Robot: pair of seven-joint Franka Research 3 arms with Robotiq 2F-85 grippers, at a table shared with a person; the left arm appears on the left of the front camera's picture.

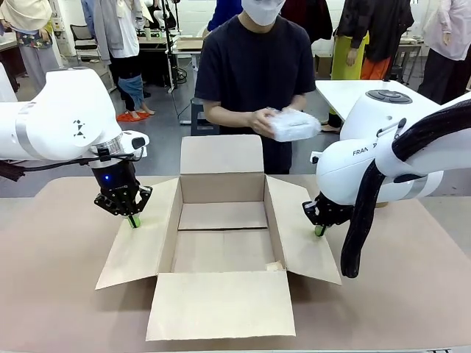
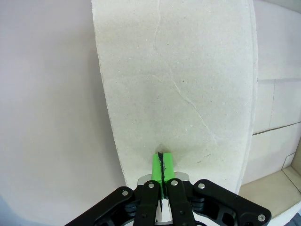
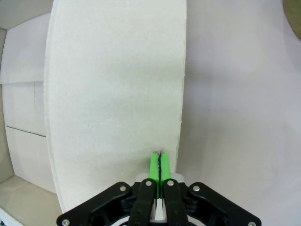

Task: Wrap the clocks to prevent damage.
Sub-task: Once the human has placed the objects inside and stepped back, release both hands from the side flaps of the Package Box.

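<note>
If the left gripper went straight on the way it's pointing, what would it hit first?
The box's left flap: the shut left gripper points down at it, and its tips seem to be touching the cardboard.

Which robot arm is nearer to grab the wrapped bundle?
Likely right: the wrapped bundle is held on its side, nearer the right gripper than the left gripper. Both are shut.
</note>
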